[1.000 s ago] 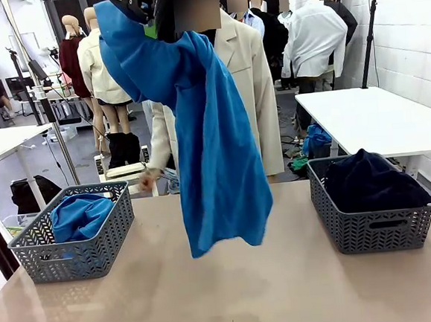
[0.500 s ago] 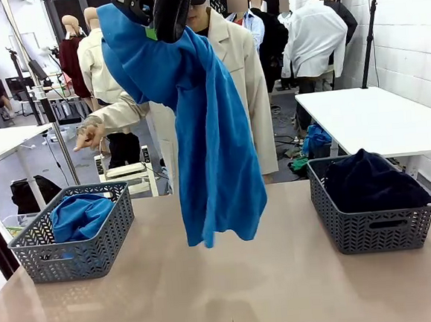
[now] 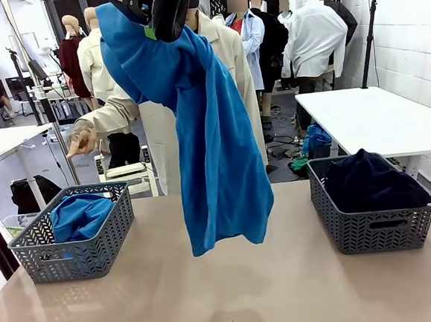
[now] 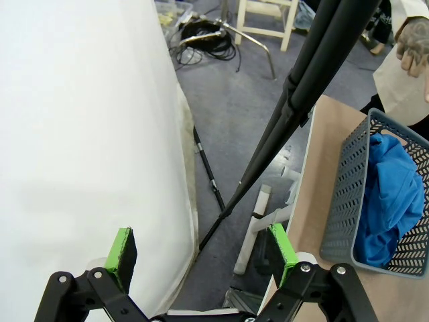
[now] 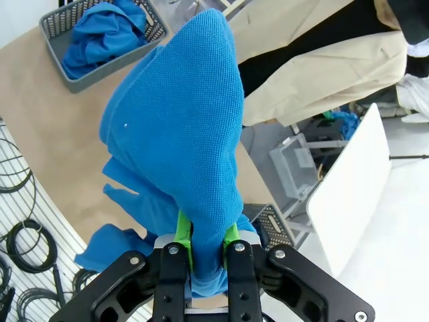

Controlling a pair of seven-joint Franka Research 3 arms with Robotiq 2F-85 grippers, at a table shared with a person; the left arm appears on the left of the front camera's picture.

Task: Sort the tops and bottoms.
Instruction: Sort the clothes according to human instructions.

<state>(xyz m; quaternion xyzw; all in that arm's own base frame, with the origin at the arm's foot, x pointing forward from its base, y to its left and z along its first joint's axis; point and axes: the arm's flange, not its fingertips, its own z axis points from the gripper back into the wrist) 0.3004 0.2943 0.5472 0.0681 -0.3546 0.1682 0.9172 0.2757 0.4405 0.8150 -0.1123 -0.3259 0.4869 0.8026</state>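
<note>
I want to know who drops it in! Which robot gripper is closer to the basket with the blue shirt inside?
Probably left. The left gripper hangs open just off the table edge beside that basket. The right gripper holds a blue top high over mid-table.

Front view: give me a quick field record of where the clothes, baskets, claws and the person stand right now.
held item: blue top, hanging high above the table's middle
right claw: shut on the blue top
left claw: open, holding nothing, off the table's edge
left basket: holds another blue top
right basket: holds dark bottoms
person's hand: raised above the left basket, pointing down
table: tan, the two baskets on it
</note>
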